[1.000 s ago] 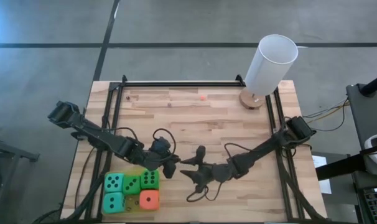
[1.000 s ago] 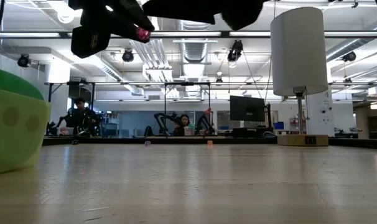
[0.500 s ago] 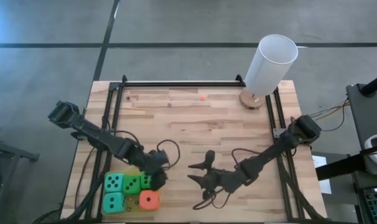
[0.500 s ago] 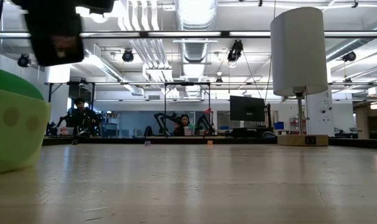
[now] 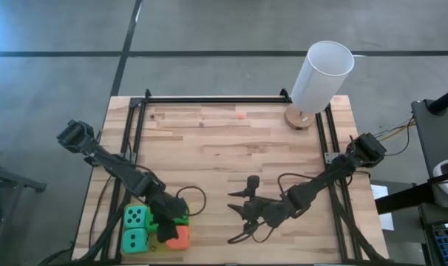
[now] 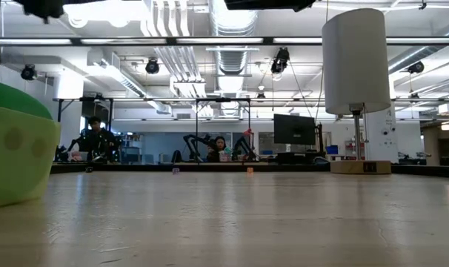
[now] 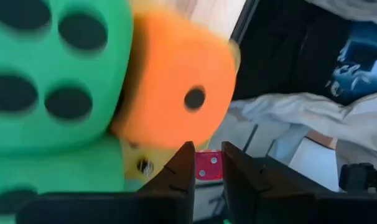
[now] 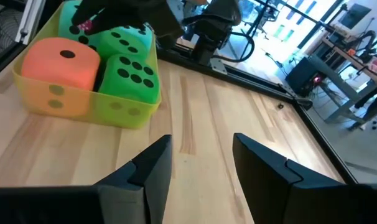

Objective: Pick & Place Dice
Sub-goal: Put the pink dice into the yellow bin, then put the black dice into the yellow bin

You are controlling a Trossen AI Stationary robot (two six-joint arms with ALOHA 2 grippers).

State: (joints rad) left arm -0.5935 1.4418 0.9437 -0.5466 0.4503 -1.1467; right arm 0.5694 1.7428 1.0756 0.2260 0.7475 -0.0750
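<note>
Left gripper [image 7: 207, 163] now over dice [image 5: 156, 227]; small red die [image 7: 208, 165] between its fingers

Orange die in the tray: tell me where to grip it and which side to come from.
Probably from above: pinch the orange die by its upper half, which clears the yellow tray wall; the green die crowds one side. The left gripper, holding a small red die, hovers there.

The wooden table [image 5: 231, 140] is carrying a yellow tray [image 8: 83, 107] of dice near-left, a white cylinder's base [image 5: 299, 118] far-right, and possibly a tiny orange speck [image 5: 241, 115].
</note>
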